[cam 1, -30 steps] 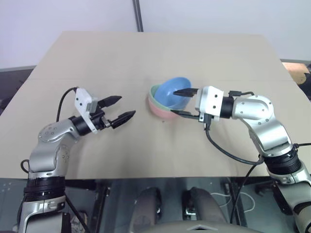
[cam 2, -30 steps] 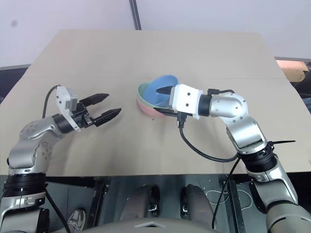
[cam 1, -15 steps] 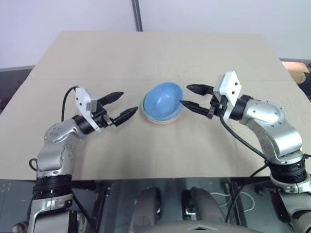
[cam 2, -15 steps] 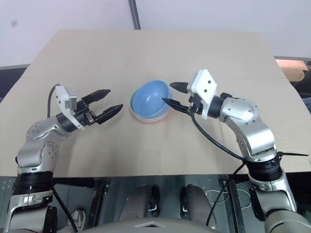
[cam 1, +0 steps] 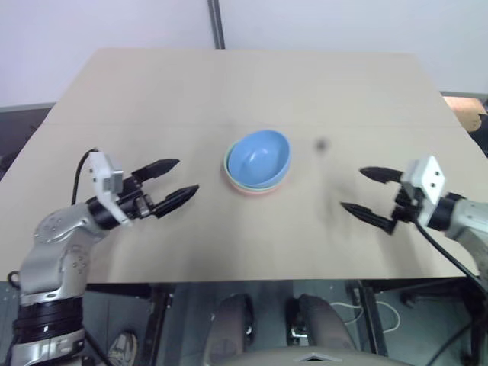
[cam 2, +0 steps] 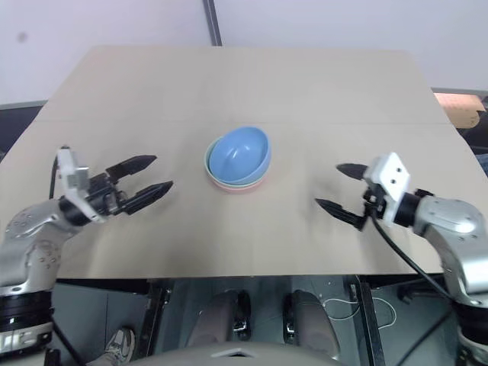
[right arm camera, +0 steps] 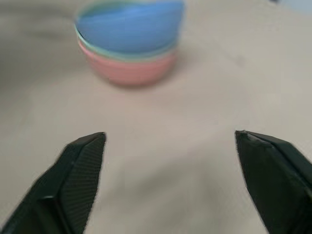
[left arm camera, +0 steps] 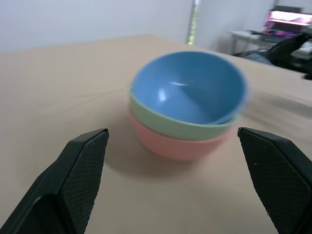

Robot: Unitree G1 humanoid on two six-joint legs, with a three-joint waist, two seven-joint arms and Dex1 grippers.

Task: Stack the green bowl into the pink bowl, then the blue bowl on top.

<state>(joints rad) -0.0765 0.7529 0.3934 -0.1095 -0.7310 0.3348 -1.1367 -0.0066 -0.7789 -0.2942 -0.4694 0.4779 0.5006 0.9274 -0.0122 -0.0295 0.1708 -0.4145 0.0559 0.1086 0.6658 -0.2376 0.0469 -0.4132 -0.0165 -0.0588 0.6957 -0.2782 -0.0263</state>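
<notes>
The three bowls stand nested in the middle of the table. The blue bowl (cam 1: 260, 156) lies on top, slightly tilted, inside the green bowl (left arm camera: 165, 123), which sits in the pink bowl (left arm camera: 170, 146) at the bottom. My left gripper (cam 1: 171, 181) hovers open to the left of the stack, pointing at it, with nothing between its fingers. My right gripper (cam 1: 367, 194) is open and empty well to the right of the stack, near the table's front right.
The tan table (cam 1: 229, 84) stretches wide behind the bowls. A small dark blurred speck (cam 1: 320, 144) shows to the right of the bowls. A brown object (cam 1: 467, 113) lies beyond the table's right edge.
My right gripper let go of the blue bowl, which settled into the stack, and then drew far back to the right, fully open. My left gripper pulled back a little to the left.
</notes>
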